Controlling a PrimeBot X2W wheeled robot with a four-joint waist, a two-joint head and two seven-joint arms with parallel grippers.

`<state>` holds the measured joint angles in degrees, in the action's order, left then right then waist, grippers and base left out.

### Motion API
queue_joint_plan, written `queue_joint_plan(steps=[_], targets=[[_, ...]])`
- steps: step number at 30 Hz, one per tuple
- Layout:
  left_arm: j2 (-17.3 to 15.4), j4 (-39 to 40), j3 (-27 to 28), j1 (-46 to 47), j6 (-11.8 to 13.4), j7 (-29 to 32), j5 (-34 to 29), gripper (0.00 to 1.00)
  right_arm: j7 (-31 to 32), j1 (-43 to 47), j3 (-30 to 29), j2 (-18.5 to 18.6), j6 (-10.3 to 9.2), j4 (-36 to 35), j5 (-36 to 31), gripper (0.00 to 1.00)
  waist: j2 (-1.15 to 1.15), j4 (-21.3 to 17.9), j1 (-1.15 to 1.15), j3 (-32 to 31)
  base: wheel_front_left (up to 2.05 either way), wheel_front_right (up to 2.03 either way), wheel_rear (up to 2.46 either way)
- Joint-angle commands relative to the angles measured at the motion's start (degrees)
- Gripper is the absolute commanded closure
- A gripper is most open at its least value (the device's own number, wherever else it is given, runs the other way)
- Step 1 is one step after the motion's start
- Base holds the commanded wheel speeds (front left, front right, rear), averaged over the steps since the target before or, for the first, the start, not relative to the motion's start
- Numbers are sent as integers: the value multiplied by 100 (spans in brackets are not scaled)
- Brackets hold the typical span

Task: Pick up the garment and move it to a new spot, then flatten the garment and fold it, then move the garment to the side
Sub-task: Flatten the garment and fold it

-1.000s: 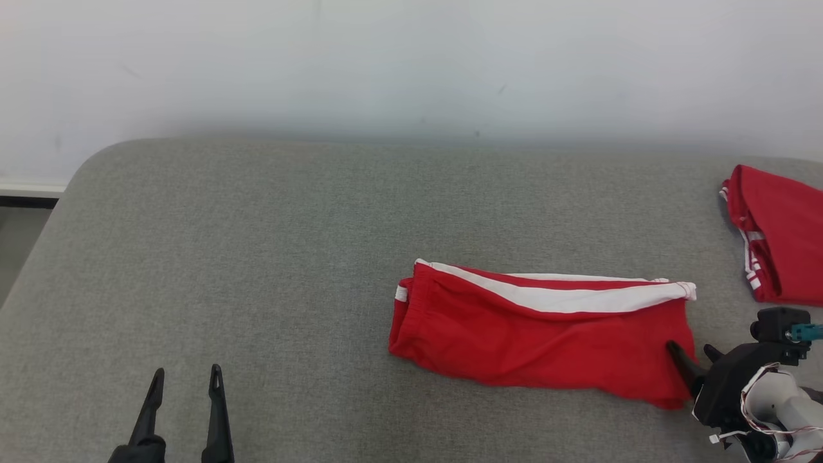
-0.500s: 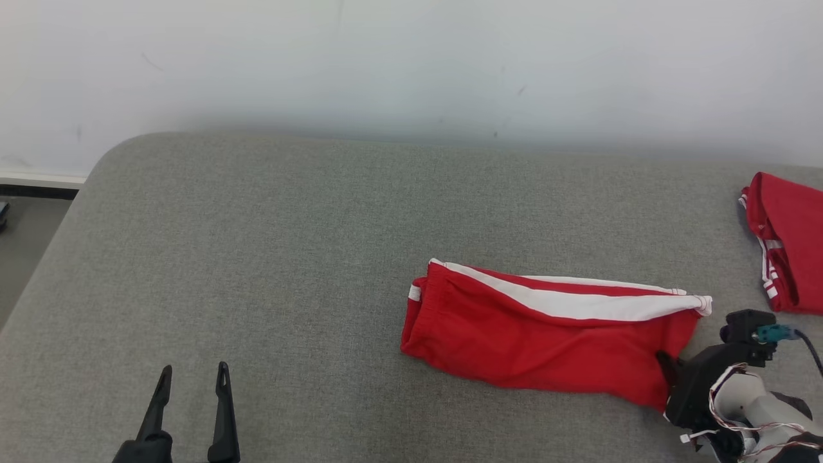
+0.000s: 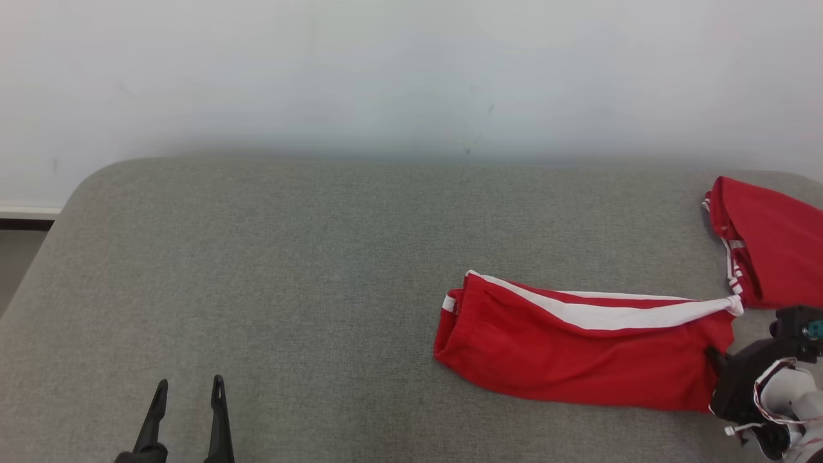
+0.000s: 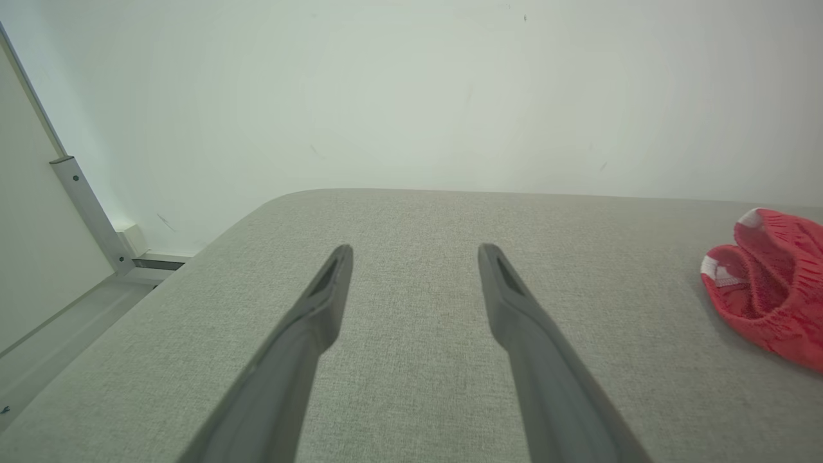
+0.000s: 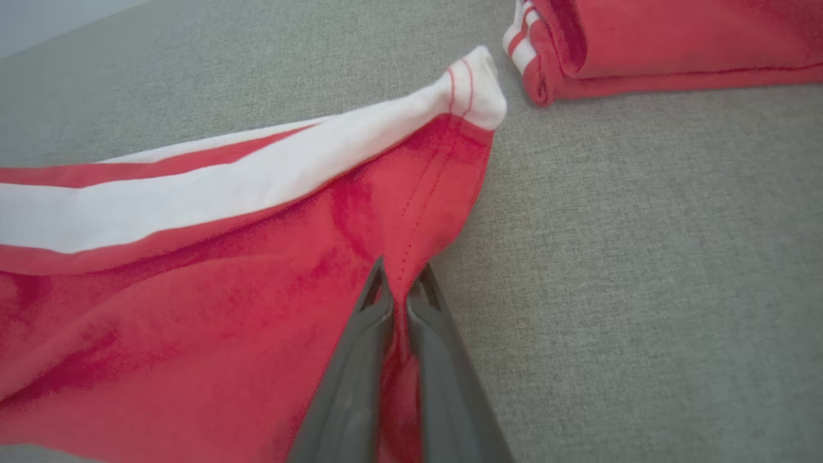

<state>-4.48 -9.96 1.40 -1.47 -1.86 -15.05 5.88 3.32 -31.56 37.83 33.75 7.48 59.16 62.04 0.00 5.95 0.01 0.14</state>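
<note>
Head view: red garment [image 3: 578,360] with white stripe [image 3: 617,316] lies folded lengthwise on the grey surface [image 3: 289,270], toward 4 o'clock of the frame, waistband end at 9 o'clock, hem end at 3 o'clock. Right gripper [image 3: 712,355] sits at the hem's lower corner, fingers mostly hidden by cloth and wrist, so the hold can't be told here. A second red garment [image 3: 771,244] lies folded at 2 o'clock, just beside the stripe's tip; touching or not, can't tell. Left gripper [image 3: 188,386] at 7 o'clock, fingers apart, holding nothing, well apart from the garment. White wall [image 3: 386,64] at 12 o'clock. Left wrist view: left gripper [image 4: 415,254] wide, nothing between the fingers, low above the bare surface [image 4: 578,225]; garment's waistband end [image 4: 771,289] at 3 o'clock. Right wrist view: right gripper [image 5: 400,276] closed narrow on the garment [image 5: 193,308], a fold of the red hem pinched between the fingers and pulled up into a ridge; white stripe [image 5: 225,186] runs from 9 o'clock to its tip near 12 o'clock; second garment [image 5: 643,38] at 1 o'clock, a strip of surface [image 5: 643,257] showing between the two.
</note>
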Motion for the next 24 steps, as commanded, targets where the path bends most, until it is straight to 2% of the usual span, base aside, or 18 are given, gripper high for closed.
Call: queue_joint_plan(steps=[1,13,19,24], targets=[[16,-11,21,-100,-6,-15,22,0,13,-63,-14,0,-3,-102,101,100,0,-76,-1,-53,0,0,0],[6,24,154,-301,-33,-15,2,0,685,9,60,156,-2,-2229,725,100,0,-228,-1,-229,0,0,0],[41,-15,69,-215,-59,-15,-6,0,1177,69,-45,-113,-1,-2887,1050,100,0,-109,-1,-216,0,0,0],[79,-99,-84,-88,-105,-15,12,0,1496,-20,-111,-580,-1,-2818,1143,100,0,138,-1,-172,0,0,0]])
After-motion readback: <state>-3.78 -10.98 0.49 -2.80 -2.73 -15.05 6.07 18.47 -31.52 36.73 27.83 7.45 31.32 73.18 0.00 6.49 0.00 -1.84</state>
